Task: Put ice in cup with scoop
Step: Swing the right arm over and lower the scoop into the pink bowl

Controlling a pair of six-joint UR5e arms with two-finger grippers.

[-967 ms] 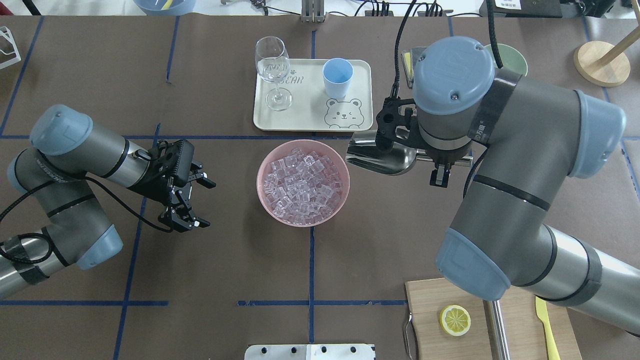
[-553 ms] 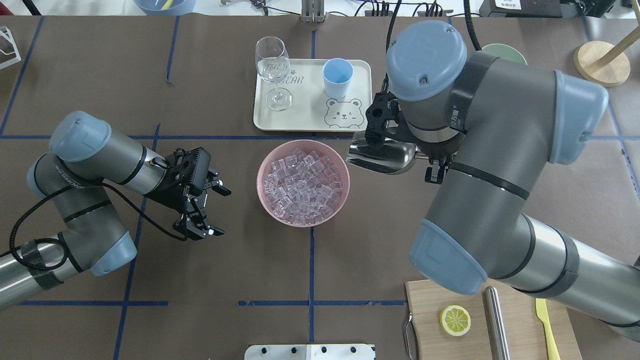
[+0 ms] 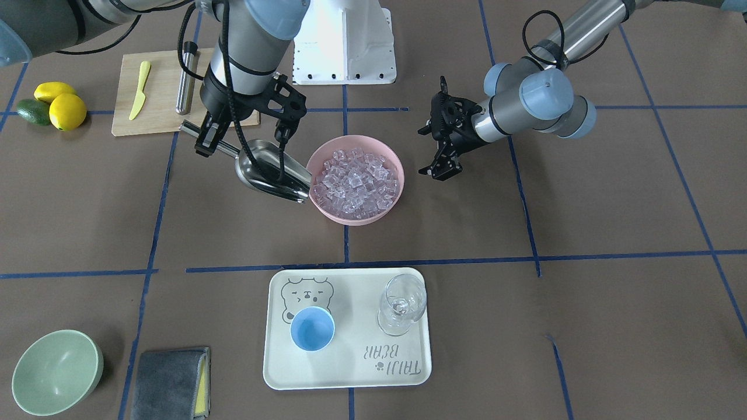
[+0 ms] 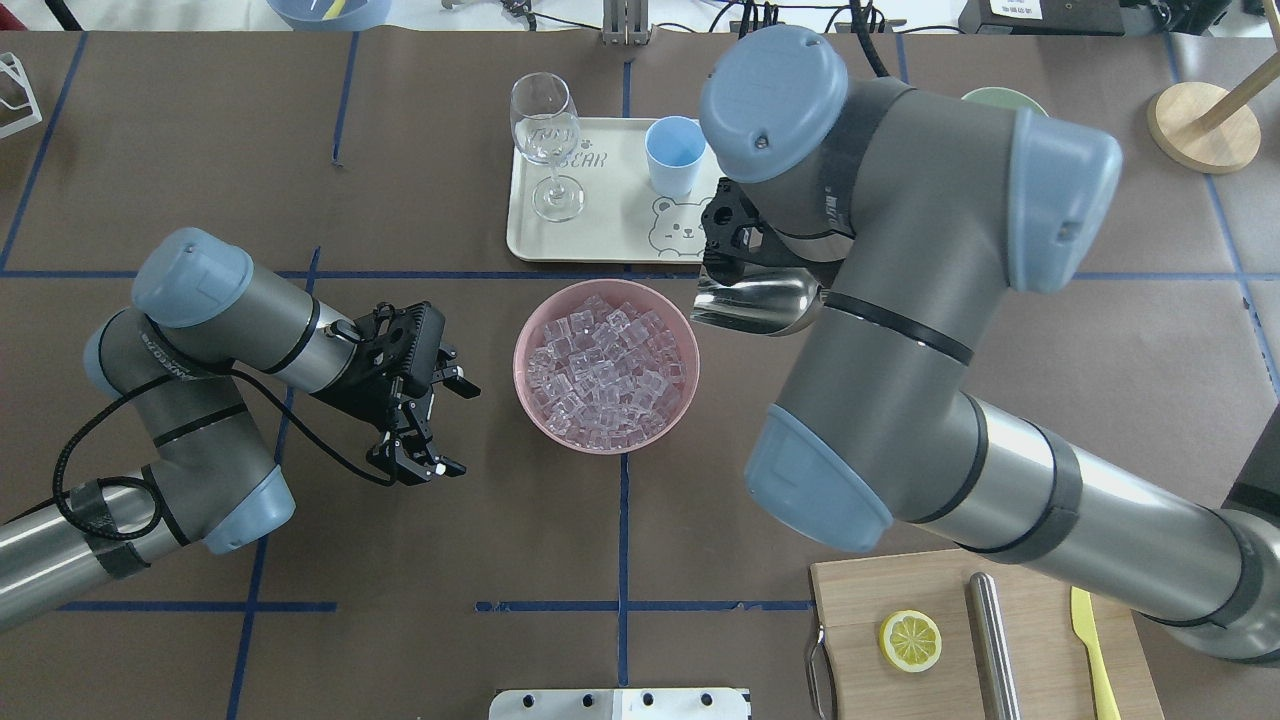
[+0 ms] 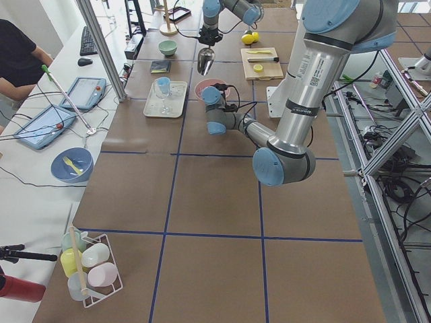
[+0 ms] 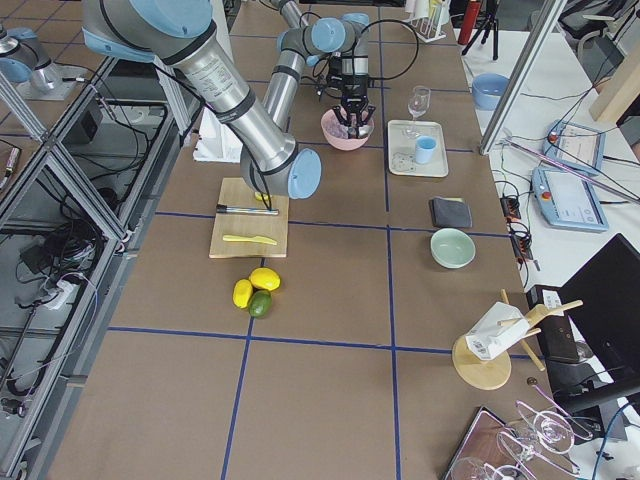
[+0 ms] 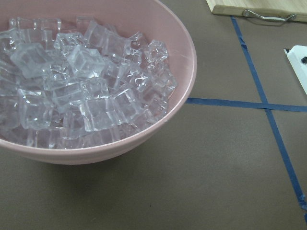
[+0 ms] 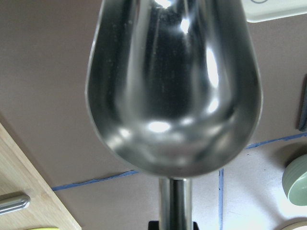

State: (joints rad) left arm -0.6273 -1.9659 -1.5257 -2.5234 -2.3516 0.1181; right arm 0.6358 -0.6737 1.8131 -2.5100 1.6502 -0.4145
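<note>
Scoop (image 3: 265,158) mouth just beside bowl (image 3: 357,219) rim

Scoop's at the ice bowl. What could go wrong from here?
The scoop hangs at the bowl rim, and the open left tool isn't holding the bowl: a push may slide it. The ice is heaped, so cubes could spill. The cup is narrow with a glass beside it: pouring may miss.

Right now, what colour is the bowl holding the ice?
The bowl is pink; the left wrist view shows it best.
</note>
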